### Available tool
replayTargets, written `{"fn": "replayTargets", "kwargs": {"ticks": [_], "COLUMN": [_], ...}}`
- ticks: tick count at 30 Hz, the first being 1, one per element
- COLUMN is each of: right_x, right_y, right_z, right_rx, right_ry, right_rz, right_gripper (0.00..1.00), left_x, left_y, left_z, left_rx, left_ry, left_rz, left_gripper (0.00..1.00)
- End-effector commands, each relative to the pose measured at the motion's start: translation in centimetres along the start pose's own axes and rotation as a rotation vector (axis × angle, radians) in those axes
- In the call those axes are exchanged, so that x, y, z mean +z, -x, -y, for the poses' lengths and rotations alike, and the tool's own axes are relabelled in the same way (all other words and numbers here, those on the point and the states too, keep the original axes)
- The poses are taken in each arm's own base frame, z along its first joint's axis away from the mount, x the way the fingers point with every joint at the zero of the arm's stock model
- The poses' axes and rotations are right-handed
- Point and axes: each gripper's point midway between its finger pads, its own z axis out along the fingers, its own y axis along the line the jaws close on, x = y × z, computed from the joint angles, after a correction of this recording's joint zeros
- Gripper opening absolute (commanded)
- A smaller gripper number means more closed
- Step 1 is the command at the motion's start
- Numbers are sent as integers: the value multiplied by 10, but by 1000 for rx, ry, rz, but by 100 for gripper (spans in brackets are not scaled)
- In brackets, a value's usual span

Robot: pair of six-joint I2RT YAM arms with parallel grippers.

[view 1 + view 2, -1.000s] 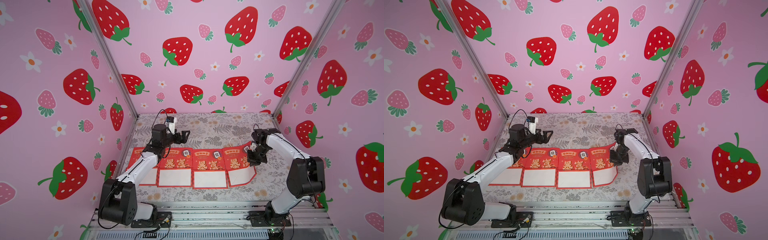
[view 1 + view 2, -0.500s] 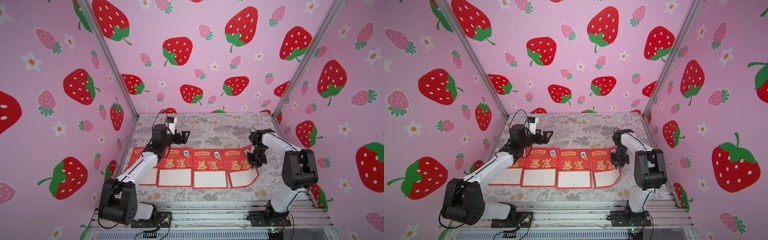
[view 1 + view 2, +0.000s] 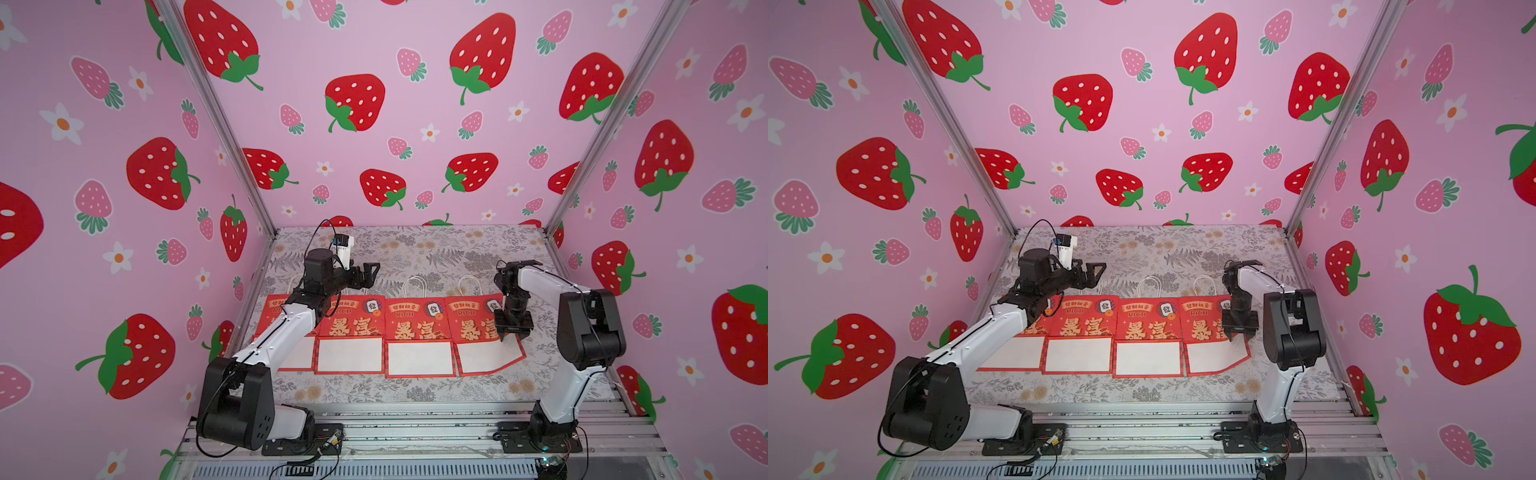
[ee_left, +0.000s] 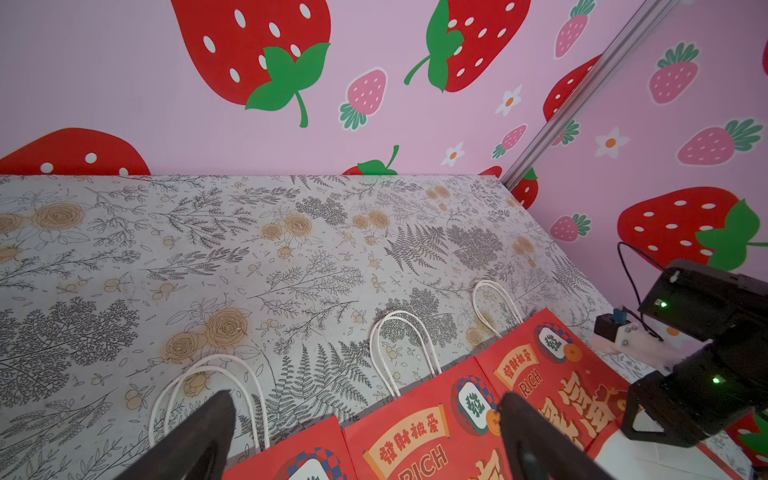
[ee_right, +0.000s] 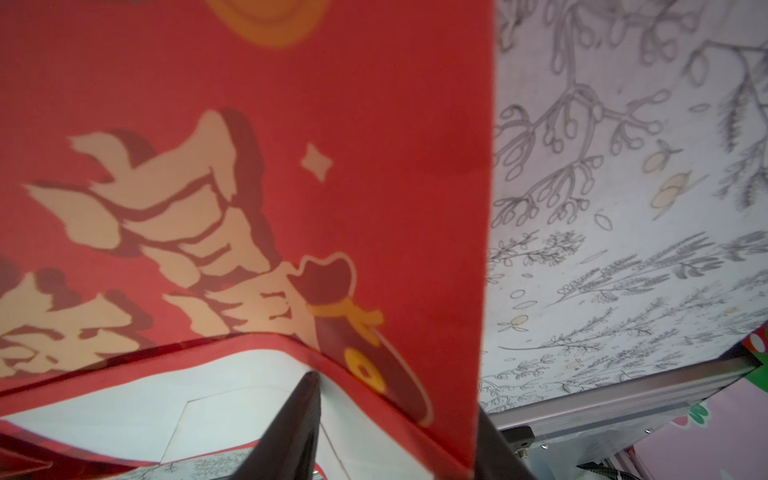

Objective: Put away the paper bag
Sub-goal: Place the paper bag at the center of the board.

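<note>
Four red paper bags are lying flat in a row on the flowery table cover (image 3: 415, 249), side by side, with their white loop handles pointing to the far side. The paper bag (image 3: 482, 336) at the right end of the row is sitting under the right gripper (image 3: 513, 332). Its near right corner is bending a little.

The right gripper is pointing down at the right edge of that bag. In the right wrist view its two dark fingers (image 5: 295, 428) are standing apart, with the red edge of the bag (image 5: 415, 249) running between them. I cannot tell if the fingers are touching the paper.

The left gripper (image 3: 371, 272) is hanging in the air above the far edge of the left bags. Its fingers (image 4: 199, 436) are spread wide and are holding nothing.
</note>
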Motion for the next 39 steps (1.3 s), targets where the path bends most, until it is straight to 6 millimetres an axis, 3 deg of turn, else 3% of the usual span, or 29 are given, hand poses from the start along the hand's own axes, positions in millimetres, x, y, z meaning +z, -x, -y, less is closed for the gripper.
{"fn": "replayTargets", "kwargs": {"ticks": [1, 27, 30, 34, 39], "right_x": [2, 9, -3, -37, -78], "right_y": [4, 15, 20, 34, 45], "right_z": [4, 20, 21, 16, -28], "right_rx": [15, 29, 34, -16, -126], "right_ry": [-16, -91, -80, -117, -52], "right_rz": [9, 13, 65, 209, 396], "right_gripper": [48, 60, 60, 60, 59], "left_x": [3, 4, 4, 4, 5], "left_y": [4, 2, 2, 1, 1], "left_z": [-1, -2, -2, -3, -4], "left_rx": [17, 17, 18, 20, 22], "left_ry": [5, 9, 11, 18, 23], "left_rz": [3, -6, -7, -11, -14], "left_gripper": [99, 99, 99, 99, 99]}}
